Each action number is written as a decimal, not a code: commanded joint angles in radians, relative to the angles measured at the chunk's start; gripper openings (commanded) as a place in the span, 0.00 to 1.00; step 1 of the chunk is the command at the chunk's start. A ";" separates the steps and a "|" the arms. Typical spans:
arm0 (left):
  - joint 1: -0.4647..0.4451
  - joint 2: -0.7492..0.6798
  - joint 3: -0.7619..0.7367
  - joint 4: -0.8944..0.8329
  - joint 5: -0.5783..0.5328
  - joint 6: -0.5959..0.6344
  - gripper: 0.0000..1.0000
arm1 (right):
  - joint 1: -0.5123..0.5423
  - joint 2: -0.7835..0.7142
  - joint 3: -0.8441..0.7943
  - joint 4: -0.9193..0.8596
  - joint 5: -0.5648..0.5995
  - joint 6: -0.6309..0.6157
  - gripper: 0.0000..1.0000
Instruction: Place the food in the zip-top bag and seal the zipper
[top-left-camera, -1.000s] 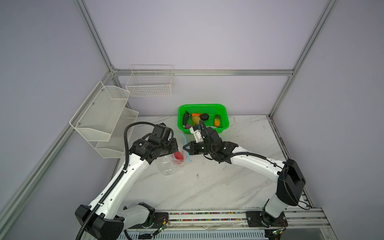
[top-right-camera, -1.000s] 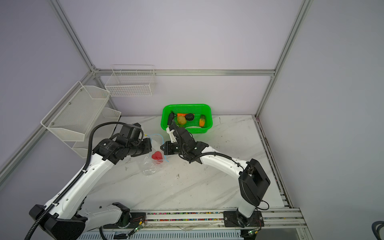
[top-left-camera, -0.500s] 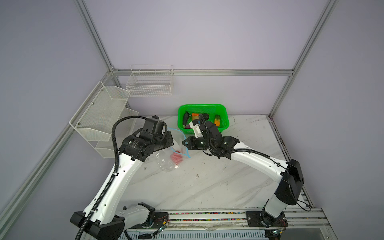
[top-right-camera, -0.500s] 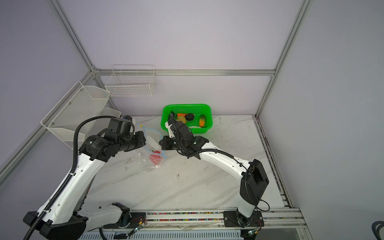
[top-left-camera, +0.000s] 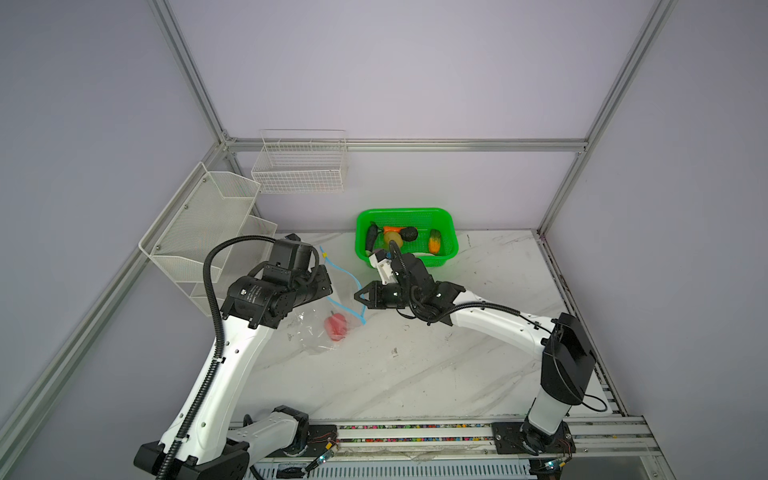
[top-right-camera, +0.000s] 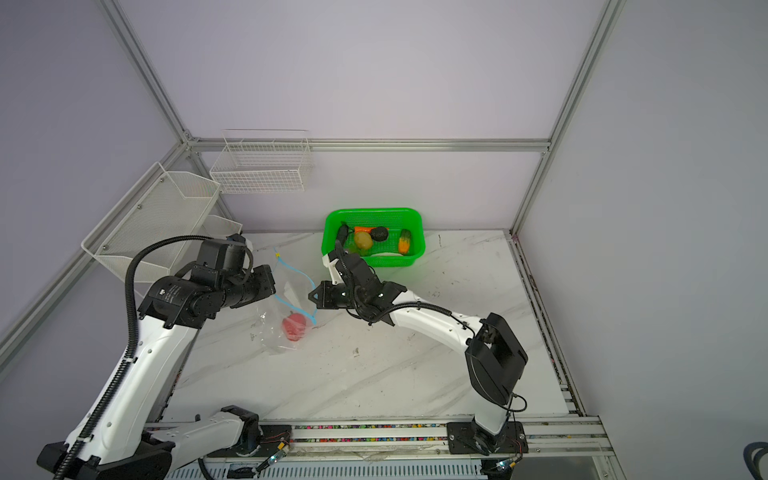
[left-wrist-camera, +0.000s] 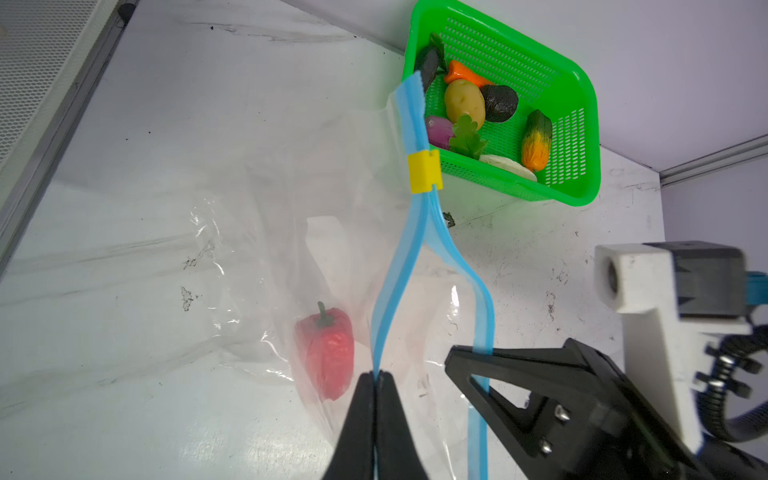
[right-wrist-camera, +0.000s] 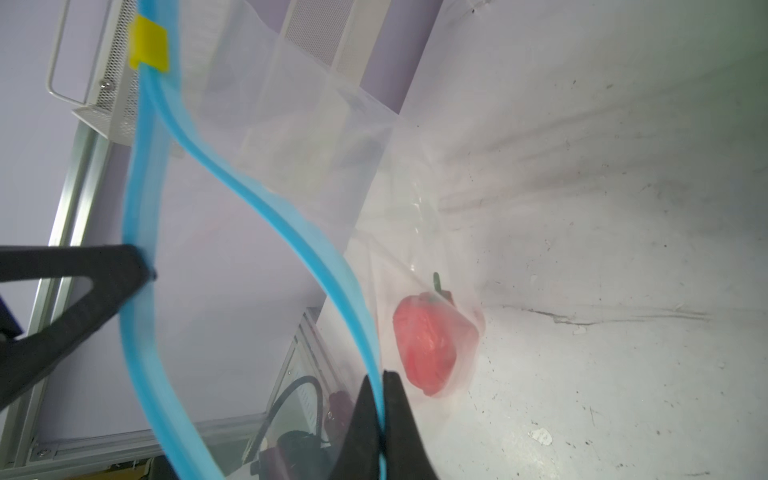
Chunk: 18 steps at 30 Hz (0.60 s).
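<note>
Bag first: the clear zip-top bag (top-left-camera: 309, 332) hung crumpled between the two arms, a little way off the green basket's (top-left-camera: 448, 216) front corner, on the left arm's side. Its lower end sagged to the marble table (top-left-camera: 415, 374). A red pepper (left-wrist-camera: 326, 353) lay inside it, at the end farthest from the basket.

The blue zipper (left-wrist-camera: 399, 266) stood open. Its two strips met at the yellow slider (left-wrist-camera: 424, 171), which sat at the end nearest the basket, and parted from there into a wide loop. The left gripper (left-wrist-camera: 376, 379) was clamped tight on one strip, its black fingertips pressed together with the blue band between them. The right gripper (right-wrist-camera: 380, 381) pinched the other strip the same way, on the side of the loop nearer the basket. So the bag's mouth was held apart from both sides.

The rest of the food sat in the basket: a yellow potato (left-wrist-camera: 464, 104), an orange carrot (left-wrist-camera: 463, 74), a dark eggplant (left-wrist-camera: 428, 62), a purple onion (left-wrist-camera: 439, 131), a green leafy piece (left-wrist-camera: 467, 137), a white radish (left-wrist-camera: 507, 165), a dark round piece (left-wrist-camera: 500, 103) and an orange-and-green one (left-wrist-camera: 536, 141).

The basket itself stood on the table against the back wall. White mesh racks (top-left-camera: 208, 224) hung on the side wall, well beyond the bag from the basket.
</note>
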 joint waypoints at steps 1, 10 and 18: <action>0.007 0.051 -0.009 0.066 0.097 0.055 0.00 | 0.004 0.044 -0.044 0.060 -0.033 0.027 0.07; 0.000 0.121 -0.116 0.162 0.203 0.054 0.00 | -0.020 0.087 -0.124 0.073 -0.026 0.018 0.15; -0.021 0.156 -0.254 0.267 0.267 0.029 0.00 | -0.046 0.054 -0.141 0.040 -0.007 0.017 0.32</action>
